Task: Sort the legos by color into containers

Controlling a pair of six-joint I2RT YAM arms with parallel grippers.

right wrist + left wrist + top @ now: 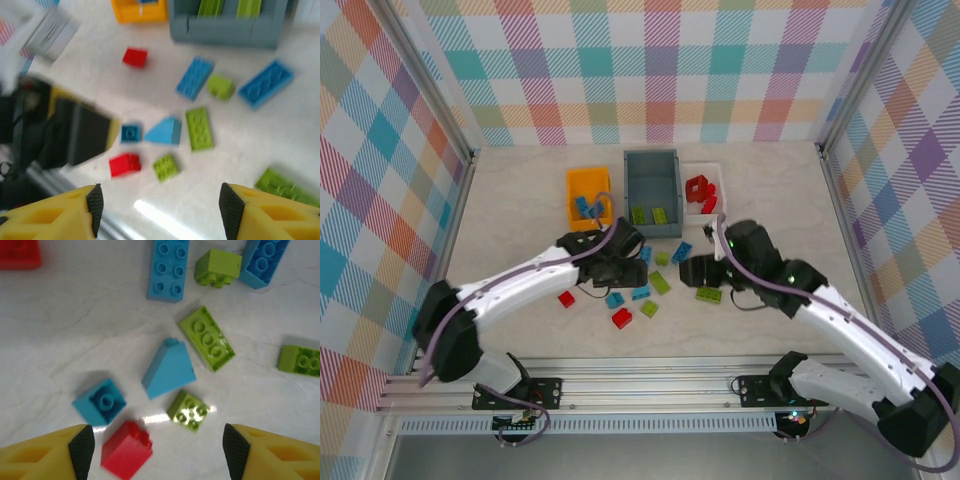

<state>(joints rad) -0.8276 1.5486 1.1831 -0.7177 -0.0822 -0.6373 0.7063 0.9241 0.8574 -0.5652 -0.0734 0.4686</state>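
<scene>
Hovering over the loose legos [645, 290] at the middle of the bench [520, 200], the left jaws are held wide and empty at nine o'clock of the pile. The right jaws, equally wide and empty, are poised at three o'clock of it.

The three containers are lined up at twelve o'clock of the loose bricks. Blue pieces are seen in the orange-yellow bin [572, 185], lime ones in the grey-blue bin [653, 160] and red ones in the white tray [717, 172].

From the left wrist, a red brick [126, 450] is framed just inside the left finger. A small lime brick [188, 411] is seen at two o'clock of it, and a blue slope [169, 369] at eleven o'clock of the lime one.

The wide spread is judged to serve a purpose: one brick can be straddled without its close neighbours being nudged. The colours are already matched to bins, so roughly half the sorting is judged done, with around a dozen bricks not yet lifted from the bench.
</scene>
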